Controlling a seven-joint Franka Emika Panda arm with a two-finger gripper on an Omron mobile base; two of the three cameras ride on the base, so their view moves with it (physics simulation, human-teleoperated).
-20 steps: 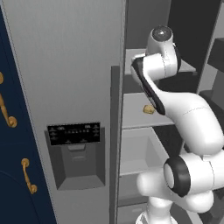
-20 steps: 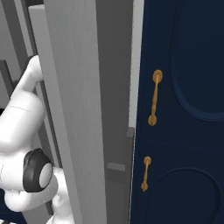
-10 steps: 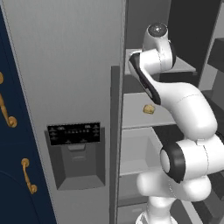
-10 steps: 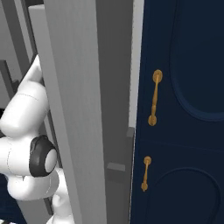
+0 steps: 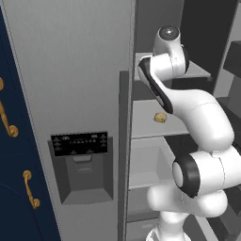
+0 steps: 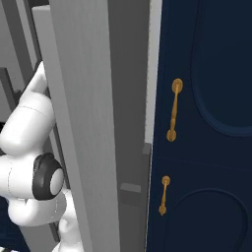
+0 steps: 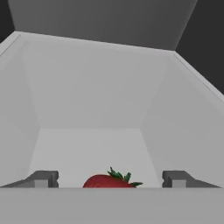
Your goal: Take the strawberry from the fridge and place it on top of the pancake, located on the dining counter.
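Strawberry sits low between the two dark finger tips of the gripper in the hand view, on the pale floor of a white-walled compartment inside the fridge, with the fingers standing wide on either side and, as far as can be seen, gripping nothing. By this reading the task is in its early part: the fridge is open and the arm is reached in, but the berry is not yet grasped, and the carry to the pancake on the dining counter is all left to do. Only the hand view gives the berry itself; the left base view instead gives the white arm bent into the open right side past the closed door with the black dispenser panel, a small tan item on a shelf; the right base view adds the navy cabinet with gold handles to the right
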